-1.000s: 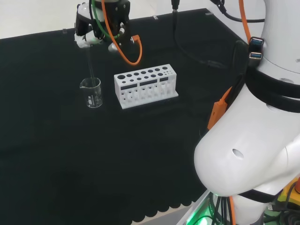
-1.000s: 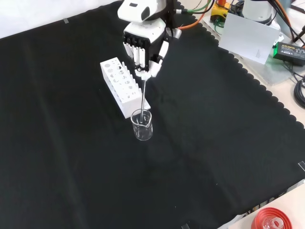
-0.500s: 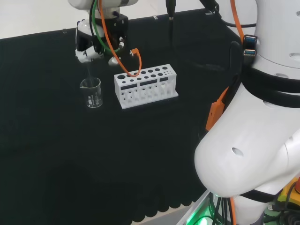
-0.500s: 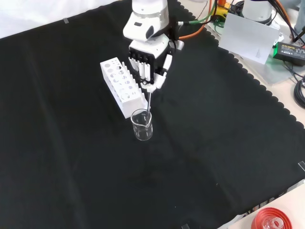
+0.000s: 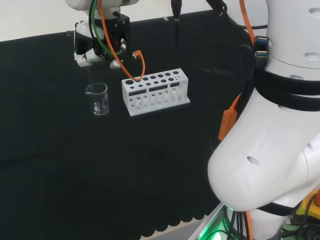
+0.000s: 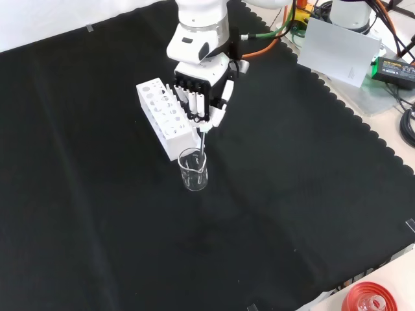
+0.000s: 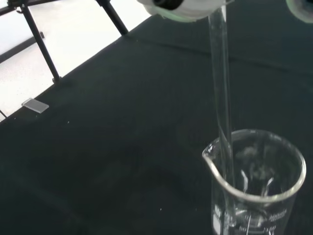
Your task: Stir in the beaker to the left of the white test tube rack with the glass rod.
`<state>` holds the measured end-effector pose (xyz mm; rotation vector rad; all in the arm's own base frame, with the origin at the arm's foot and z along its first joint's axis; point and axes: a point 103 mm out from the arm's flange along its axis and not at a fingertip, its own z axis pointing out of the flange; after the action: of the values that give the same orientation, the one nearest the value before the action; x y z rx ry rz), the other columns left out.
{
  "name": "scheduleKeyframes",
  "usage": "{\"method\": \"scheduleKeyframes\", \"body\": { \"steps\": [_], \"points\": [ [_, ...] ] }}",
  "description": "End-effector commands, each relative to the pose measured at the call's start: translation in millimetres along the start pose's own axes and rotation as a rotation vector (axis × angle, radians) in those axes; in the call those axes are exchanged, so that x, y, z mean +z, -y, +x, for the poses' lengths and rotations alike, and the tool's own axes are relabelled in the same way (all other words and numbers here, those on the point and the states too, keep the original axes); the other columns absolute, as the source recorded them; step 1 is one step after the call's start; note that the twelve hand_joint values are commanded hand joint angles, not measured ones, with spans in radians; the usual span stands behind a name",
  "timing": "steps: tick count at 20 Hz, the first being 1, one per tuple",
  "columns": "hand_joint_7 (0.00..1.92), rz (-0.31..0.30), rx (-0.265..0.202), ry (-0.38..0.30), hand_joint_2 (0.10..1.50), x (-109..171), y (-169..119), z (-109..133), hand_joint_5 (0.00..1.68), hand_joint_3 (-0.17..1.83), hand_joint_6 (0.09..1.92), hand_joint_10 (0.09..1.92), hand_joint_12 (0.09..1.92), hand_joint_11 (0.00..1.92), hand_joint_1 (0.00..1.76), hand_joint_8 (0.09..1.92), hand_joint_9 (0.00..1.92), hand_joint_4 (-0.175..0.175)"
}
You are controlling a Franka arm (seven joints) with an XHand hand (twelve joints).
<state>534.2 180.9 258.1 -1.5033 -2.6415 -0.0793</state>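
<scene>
The desk [image 6: 311, 194], covered in black cloth, carries the white test tube rack [image 5: 155, 92] and, just beside it on the left in the head view, a clear glass beaker [image 5: 97, 98]; in the front view the beaker [image 6: 193, 170] stands in front of the near end of the rack [image 6: 166, 118]. The robot hand [image 6: 202, 97] hangs above the beaker with its fingers curled around the upper end of the glass rod [image 7: 221, 98]. The rod runs down from the fingers, and the wrist view shows its lower part passing inside the beaker rim near the spout. The step in hand appears to be the stirring itself, with the rod already inside the vessel. The next move calls for a small circular sweep of the rod tip, kept within the beaker wall so the light beaker is not pushed or tipped toward the rack. Whether the beaker holds liquid cannot be determined.
</scene>
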Motion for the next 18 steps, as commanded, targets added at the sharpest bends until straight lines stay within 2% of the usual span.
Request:
{"method": "scheduleKeyframes", "body": {
  "steps": [1,7,10,14,18],
  "points": [
    [1.56,0.01,0.001,-0.011,1.02,-0.9,-11.1,-24.9,1.45,-0.17,0.09,0.16,0.41,1.73,1.33,0.2,1.89,-0.175],
    [1.56,0.021,0.027,-0.001,1.02,0.2,-14.0,-52.9,1.45,-0.17,0.09,0.16,0.42,1.73,1.33,0.2,1.89,-0.175],
    [1.56,0.022,0.041,-0.003,1.02,-1.7,-9.4,-59.0,1.45,-0.17,0.09,0.16,0.42,1.73,1.33,0.2,1.89,-0.175],
    [1.56,0.024,0.044,-0.003,1.02,-4.6,5.8,-53.1,1.46,-0.17,0.09,0.16,0.42,1.73,1.33,0.2,1.89,-0.175],
    [1.56,0.031,0.028,0.005,1.02,-7.3,20.3,-31.1,1.46,-0.17,0.09,0.16,0.42,1.73,1.33,0.2,1.89,-0.175]
  ]
}}
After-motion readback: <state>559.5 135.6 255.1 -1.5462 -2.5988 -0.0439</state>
